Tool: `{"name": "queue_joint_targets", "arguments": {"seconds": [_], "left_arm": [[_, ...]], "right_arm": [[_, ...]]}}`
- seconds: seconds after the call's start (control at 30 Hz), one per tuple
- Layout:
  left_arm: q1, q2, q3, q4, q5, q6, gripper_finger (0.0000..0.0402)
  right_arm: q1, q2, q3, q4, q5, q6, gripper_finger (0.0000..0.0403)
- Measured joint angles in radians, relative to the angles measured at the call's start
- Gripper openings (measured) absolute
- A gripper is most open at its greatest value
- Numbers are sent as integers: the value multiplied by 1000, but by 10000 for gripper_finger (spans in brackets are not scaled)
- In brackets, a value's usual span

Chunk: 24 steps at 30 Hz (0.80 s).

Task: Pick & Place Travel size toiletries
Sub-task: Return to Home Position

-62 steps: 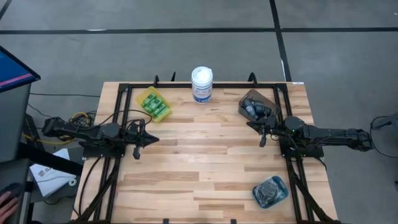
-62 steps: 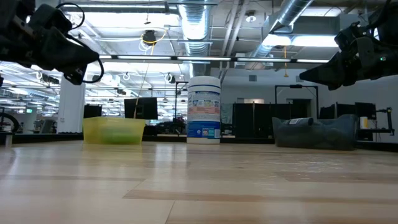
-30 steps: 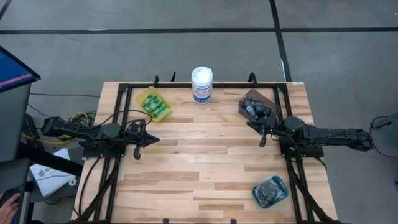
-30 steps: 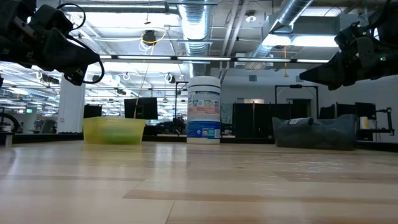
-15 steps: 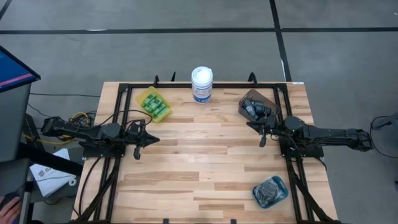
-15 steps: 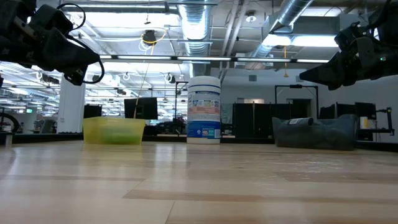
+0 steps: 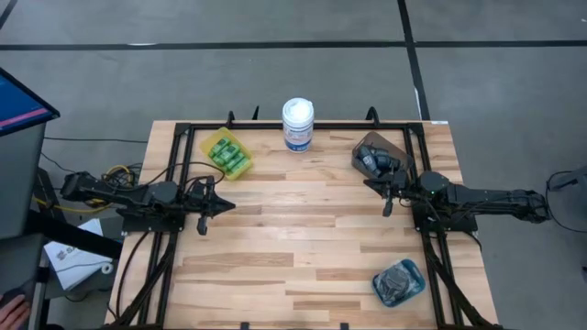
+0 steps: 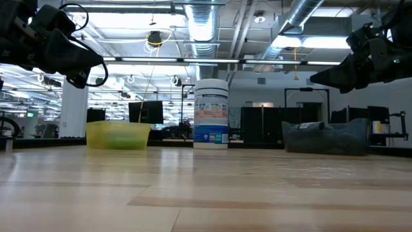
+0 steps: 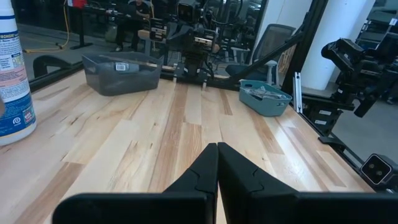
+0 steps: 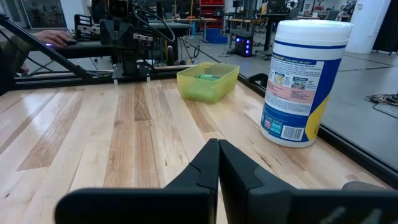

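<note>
- Jaws: the left jaws and the right jaws were both together and held nothing, as each wrist view showed.
- Left arm (image 7: 156, 194) lay low at the 9 o'clock edge of the desk (image 7: 303, 229), pointing inward. Right arm (image 7: 459, 195) mirrored it at 3 o'clock.
- Green mini bottles (image 7: 229, 156) sat inside the yellow bin (image 7: 205, 144) at 11 o'clock. Dark oblong bottles (image 7: 379, 162) were inside the brown bin (image 7: 367, 140) at 1 o'clock. Wrapped discs (image 7: 397, 282) were inside the teal bin (image 7: 420, 273) at 5 o'clock.
- White tub (image 7: 297, 124) stood upright at 12 o'clock, between the yellow and brown bins.
- No toiletry was seen loose on the bare boards, so the sorting looked finished.
- Step in hand was judged to be the homing move. Both arms looked at or near rest.
- To do it well: hold the jaws together and settle each arm slowly along its own side. Guide the right arm clear of the brown bin just beside its tip, and let neither arm cross the middle.
</note>
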Motion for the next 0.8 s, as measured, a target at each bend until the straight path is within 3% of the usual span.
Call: {"name": "queue_joint_targets", "arguments": {"seconds": [0.8], "left_arm": [[0, 0, 0, 8, 0, 0, 0]], "right_arm": [[0, 0, 0, 0, 0, 0, 0]]}}
